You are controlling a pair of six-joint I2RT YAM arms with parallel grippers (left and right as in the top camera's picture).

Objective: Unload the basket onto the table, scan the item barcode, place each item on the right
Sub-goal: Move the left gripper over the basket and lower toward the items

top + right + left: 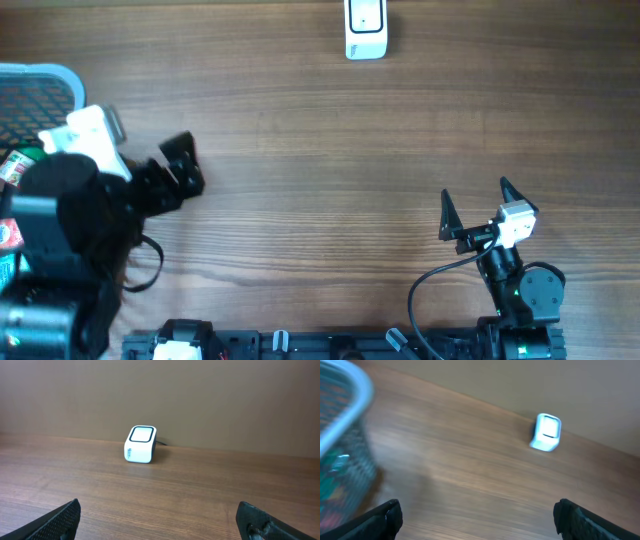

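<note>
Wooden table (330, 160) bears a white scanner (366, 30) and a blue basket (45, 70)

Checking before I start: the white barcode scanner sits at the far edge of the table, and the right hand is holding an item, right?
No. The right hand is open and holds nothing, as the right wrist view shows. The white barcode scanner does sit at the far edge of the table.

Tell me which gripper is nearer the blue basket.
Left. The left gripper hangs open just beside the blue basket; the right gripper sits open far across the table.
</note>
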